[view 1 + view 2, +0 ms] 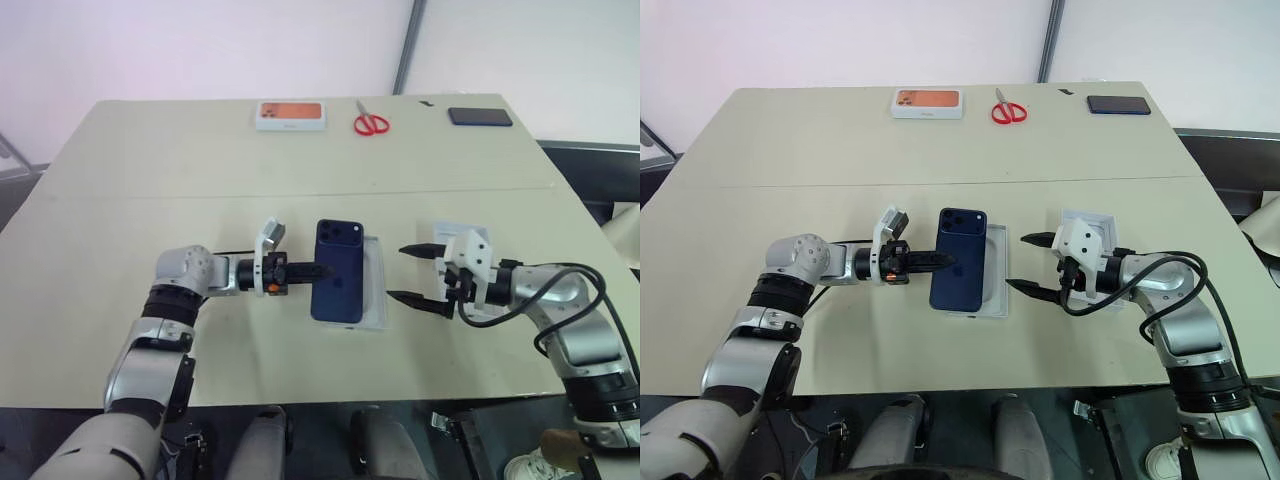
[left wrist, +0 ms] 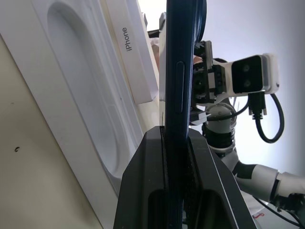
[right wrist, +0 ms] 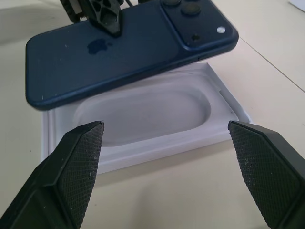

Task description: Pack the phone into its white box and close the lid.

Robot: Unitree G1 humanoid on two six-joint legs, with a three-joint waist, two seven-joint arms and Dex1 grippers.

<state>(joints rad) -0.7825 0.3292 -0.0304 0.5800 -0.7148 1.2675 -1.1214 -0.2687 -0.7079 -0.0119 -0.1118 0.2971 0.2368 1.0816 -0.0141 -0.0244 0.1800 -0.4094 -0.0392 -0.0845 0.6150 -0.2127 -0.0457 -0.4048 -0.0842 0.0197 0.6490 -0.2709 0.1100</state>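
The dark blue phone hangs back-up just above the table, its camera cluster at the far end. My left gripper is shut on the phone's left long edge; in the left wrist view its fingers clamp the phone edge-on. Under the phone lies the open white box with an oval recess. To the right of the phone, my right gripper stands open and holds nothing. Behind it rests a white cardboard tray with "iPhone" on its side wall; it is the lid.
Along the table's far edge sit an orange-printed white box, red-handled scissors and a black handset. A seam crosses the table between them and my grippers. A black cable loops around my right wrist.
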